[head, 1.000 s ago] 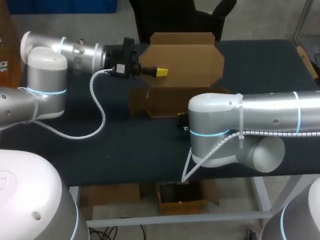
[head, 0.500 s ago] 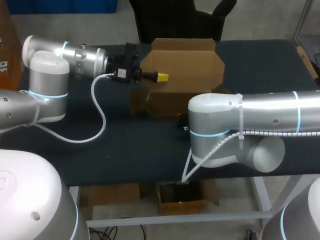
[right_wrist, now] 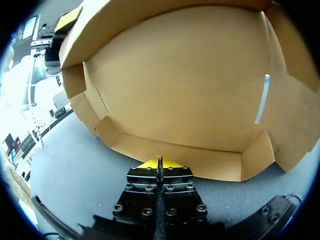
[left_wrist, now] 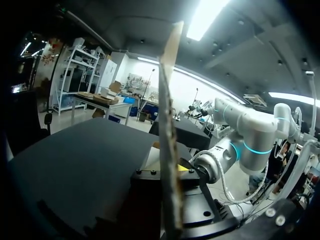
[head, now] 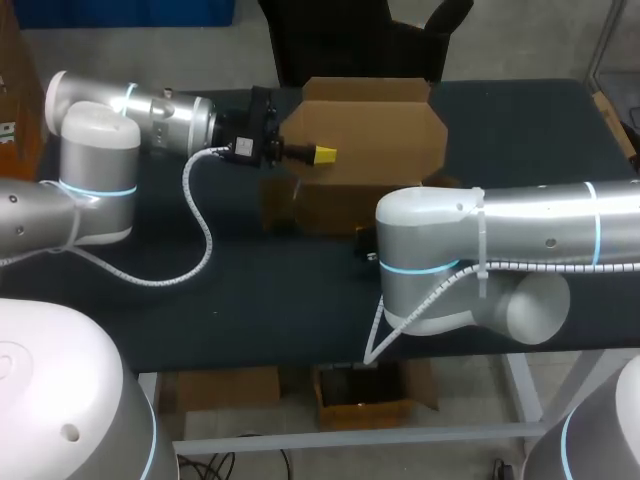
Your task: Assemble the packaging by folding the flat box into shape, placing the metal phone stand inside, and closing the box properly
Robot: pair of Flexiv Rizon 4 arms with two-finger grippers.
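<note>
Cardboard box (head: 335, 205) is stood on the desk (head: 250, 290), its upright lid panel (head: 380, 130) clamped edge-on by the left tool (head: 320, 153). The box's open inside is faced straight ahead by the right tool (right_wrist: 159, 163), which is pressed fully closed and empty.

I record my left gripper (head: 322, 153) as black in the body with a bright yellow tip. My right gripper (right_wrist: 159, 162) has black finger blocks and two yellow tips. The box (head: 365, 130) is plain brown cardboard outside and a lighter tan inside. The table (head: 250, 290) is a dark, near-black navy. My left arm (head: 95, 150) and right arm (head: 520, 225) are silver-grey with thin light-blue rings. The cable (head: 207, 240) on my left arm is white with a spiral wrap.
</note>
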